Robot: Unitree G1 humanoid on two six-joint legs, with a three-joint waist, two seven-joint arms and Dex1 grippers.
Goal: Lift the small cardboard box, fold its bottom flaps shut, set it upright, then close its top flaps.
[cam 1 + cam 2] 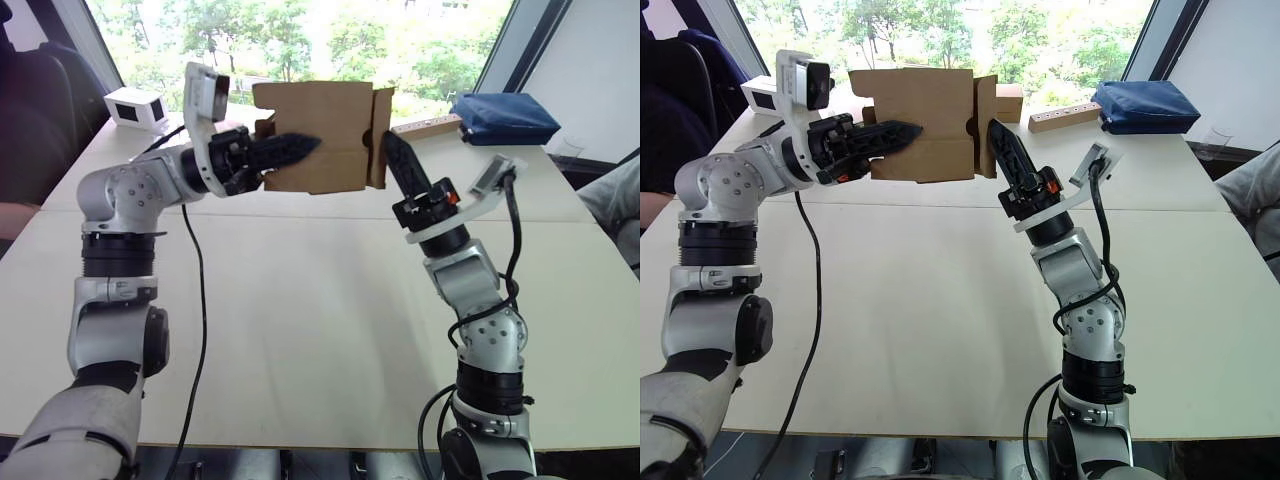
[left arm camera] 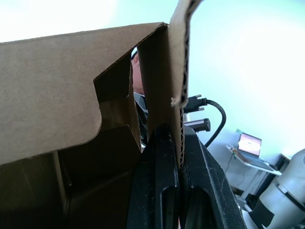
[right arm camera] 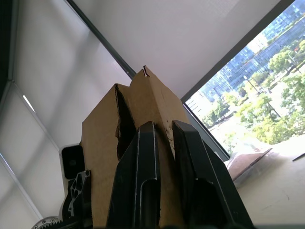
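Note:
The small cardboard box [image 1: 320, 130] hangs in the air above the far part of the table, its flaps loose at both ends. My left gripper [image 1: 300, 148] reaches in from the left and is shut on one of the box's walls; the left wrist view shows the corrugated edge pinched between the fingers [image 2: 162, 157]. My right gripper [image 1: 392, 145] points up at the box's right end, tips against the side flap [image 1: 380, 135]. Its fingers [image 3: 143, 157] stand close together, with the box [image 3: 102, 157] just beyond them.
A white box with a dark face [image 1: 135, 107] sits at the table's far left. A blue pouch [image 1: 503, 118] and a wooden strip [image 1: 425, 126] lie at the far right. Another brown box [image 1: 1009, 101] shows behind. A person's sleeve [image 1: 615, 200] is at the right edge.

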